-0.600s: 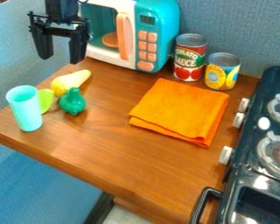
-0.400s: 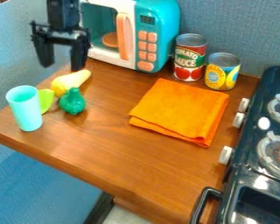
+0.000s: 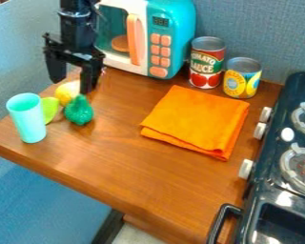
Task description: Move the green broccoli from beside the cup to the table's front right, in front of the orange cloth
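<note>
Above yellow toy (image 3: 66,92), open pincer (image 3: 71,86), green toy (image 3: 78,112) and cup (image 3: 29,121) close by

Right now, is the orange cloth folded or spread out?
Folded: the cloth shows stacked layers along its lower edge.

My one camera view is fixed, looking down at a slant across the desk (image 3: 161,176) from beyond its front edge toward the back wall, near enough that its right side reaches the stove (image 3: 276,190).

The black two-finger gripper (image 3: 71,86) has been lowered and shifted rightward in the view, and the yellow toy vegetable (image 3: 67,92) is now partly covered by it.
</note>
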`<state>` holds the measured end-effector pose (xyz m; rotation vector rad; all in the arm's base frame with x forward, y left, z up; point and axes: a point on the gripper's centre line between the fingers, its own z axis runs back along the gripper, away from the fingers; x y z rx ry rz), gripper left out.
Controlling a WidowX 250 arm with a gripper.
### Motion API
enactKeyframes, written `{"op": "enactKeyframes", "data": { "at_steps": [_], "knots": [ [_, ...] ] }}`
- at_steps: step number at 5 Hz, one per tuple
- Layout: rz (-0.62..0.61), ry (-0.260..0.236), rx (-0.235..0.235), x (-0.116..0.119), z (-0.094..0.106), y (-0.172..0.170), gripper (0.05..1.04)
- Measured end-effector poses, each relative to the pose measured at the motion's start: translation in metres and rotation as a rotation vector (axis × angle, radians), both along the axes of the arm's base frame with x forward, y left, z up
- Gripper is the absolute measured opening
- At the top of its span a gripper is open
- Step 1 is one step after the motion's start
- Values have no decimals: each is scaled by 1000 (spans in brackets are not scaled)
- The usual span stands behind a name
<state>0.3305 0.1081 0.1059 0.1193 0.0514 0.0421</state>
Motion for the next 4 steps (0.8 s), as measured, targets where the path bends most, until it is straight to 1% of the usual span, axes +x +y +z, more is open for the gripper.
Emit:
{"op": "enactKeyframes", "data": {
  "at_steps": [1, 2, 3, 4],
  "knots": [
    [-20, -38, 55, 2, -10, -1, 1009],
    [1, -69, 114, 7, -14, -5, 1009],
    [17, -52, 136, 10, -20, -5, 1009],
    [24, -41, 135, 26, -33, -5, 1009]
  ]
}}
